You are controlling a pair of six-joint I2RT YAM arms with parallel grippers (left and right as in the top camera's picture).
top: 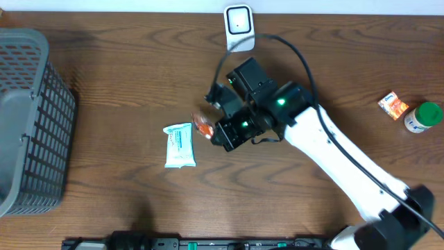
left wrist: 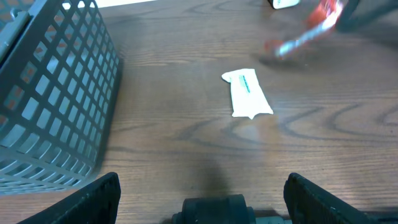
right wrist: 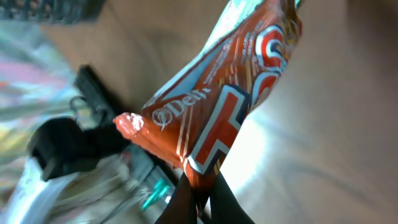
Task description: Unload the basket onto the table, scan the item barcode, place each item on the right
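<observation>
- We see a brown wood-grain table point(top: 125, 90) under everything.
- A grey plastic mesh basket point(top: 31, 118) stands at the table's left edge. The left wrist view shows its gridded wall close up.
- A white right arm with black wrist housing point(top: 333, 146) reaches in from the lower right toward the table's middle.
- The right gripper point(right wrist: 199, 194) has its dark fingers pressed together on the bottom edge of an orange-red foil snack packet point(right wrist: 217, 106).
- Packet look: glossy crinkled foil, orange-red ground, white and dark blue blocks, white lettering starting "Delj". One crimped end sticks out to the left and the body runs up and to the right from the pinch.
- From overhead the packet point(top: 203, 125) sits at the gripper's left tip, near the table's middle. It lies below the scanner and just right of the white sachet, apart from it. It clears the table.
- In the left wrist view the packet point(left wrist: 323, 14) is a blur at top right.
- The left gripper point(left wrist: 202, 185) is high at the near edge with its black fingers point(left wrist: 93, 198) wide apart and nothing between them.
- A white rounded-rectangle scanner unit point(top: 238, 26) stands at the far edge, centre.
- A white flat sachet with teal print point(top: 179, 144) lies flat on the table.
- A white bottle with green cap point(top: 423, 117) is at far right.
- A small orange packet point(top: 393, 104) lies just beside the bottle.
</observation>
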